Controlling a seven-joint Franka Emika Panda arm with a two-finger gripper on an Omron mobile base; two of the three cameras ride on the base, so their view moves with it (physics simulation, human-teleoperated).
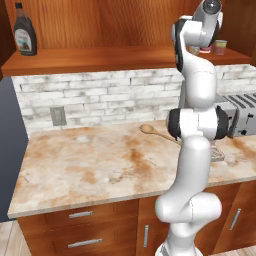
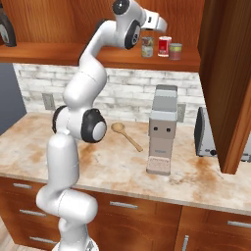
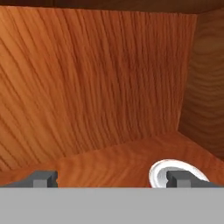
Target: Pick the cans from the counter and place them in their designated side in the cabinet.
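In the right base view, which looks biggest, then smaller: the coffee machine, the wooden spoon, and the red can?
1. Coffee machine, clearly biggest.
2. Wooden spoon.
3. Red can, smallest, though it sits farther back on the cabinet shelf, which shrinks it.

You see the syrup bottle [image 1: 24,31] at the far left end of the cabinet [image 1: 95,60] shelf, a pale green-and-pink can [image 1: 220,47] at its right end, and below that shelf a wooden spoon [image 1: 157,132] and toaster [image 1: 245,114] on the counter [image 1: 95,165].
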